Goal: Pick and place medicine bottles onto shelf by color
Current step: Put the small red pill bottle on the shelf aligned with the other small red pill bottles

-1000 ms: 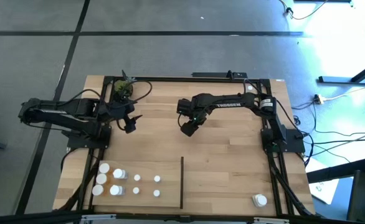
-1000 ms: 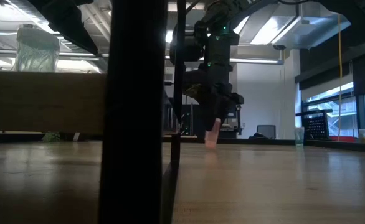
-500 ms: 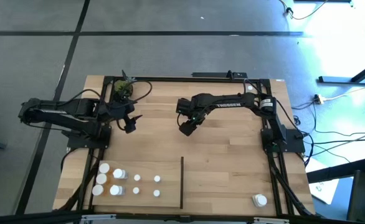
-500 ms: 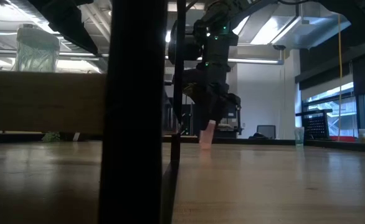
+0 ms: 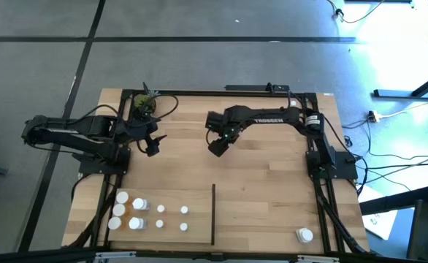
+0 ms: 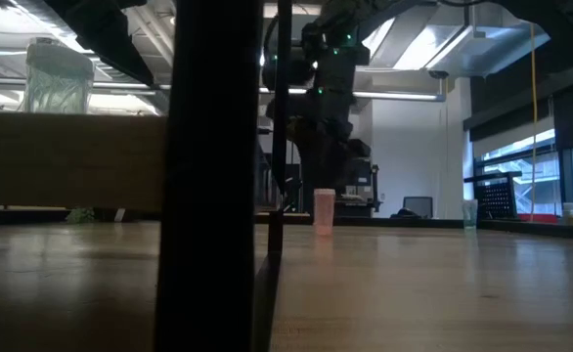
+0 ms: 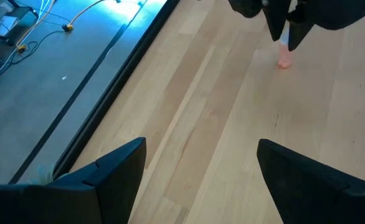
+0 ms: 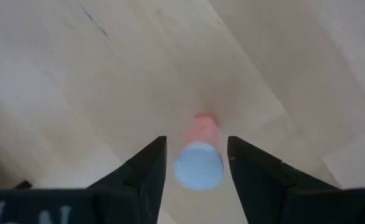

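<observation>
The table (image 5: pixel 258 197) is a light-wood board edged by black rails, with grey floor around it. At its near left corner a cluster of bottles (image 5: pixel 144 214) stands left of the short black strip (image 5: pixel 213 213). The left gripper (image 5: pixel 153 145) waits at the far left beside a small plant (image 5: pixel 144 104), fingers spread and empty. Mid-board on the far side, the right gripper (image 8: pixel 194 163) hovers over an upright orange bottle (image 6: pixel 324 211), its fingers (image 8: pixel 148 165) parted either side of the white cap, apart from it. One white bottle (image 5: pixel 304 235) sits at the near right corner.
</observation>
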`<state>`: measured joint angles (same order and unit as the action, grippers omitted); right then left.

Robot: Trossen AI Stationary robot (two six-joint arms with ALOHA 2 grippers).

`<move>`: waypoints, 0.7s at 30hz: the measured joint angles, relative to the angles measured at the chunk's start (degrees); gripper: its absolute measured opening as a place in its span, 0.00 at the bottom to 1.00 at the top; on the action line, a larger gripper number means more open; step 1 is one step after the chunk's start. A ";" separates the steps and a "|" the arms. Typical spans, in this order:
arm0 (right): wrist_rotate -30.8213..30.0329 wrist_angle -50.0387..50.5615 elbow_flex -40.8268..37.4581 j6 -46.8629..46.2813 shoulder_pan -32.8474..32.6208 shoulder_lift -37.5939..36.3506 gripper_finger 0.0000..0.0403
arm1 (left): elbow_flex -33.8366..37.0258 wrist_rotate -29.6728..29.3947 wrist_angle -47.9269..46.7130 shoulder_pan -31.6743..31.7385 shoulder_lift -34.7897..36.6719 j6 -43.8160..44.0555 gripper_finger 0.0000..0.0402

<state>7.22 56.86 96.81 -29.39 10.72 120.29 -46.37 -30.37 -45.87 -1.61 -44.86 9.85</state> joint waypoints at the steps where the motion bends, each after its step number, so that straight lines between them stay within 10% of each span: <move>1: -0.04 0.60 0.86 0.16 0.00 -0.02 0.42 | 0.00 0.01 0.00 -0.01 0.00 0.00 0.75; 14: -12.81 19.59 21.48 2.83 -1.58 -0.02 0.42 | 0.00 7.44 0.29 -0.02 -0.16 0.04 0.75; 21: -18.59 26.33 36.23 4.01 -4.95 -0.05 0.42 | 5.86 10.40 17.35 -0.02 -1.09 -0.37 0.75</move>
<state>-11.37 83.19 133.05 -25.38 5.77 120.25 -40.51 -19.97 -28.52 -1.63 -45.95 9.48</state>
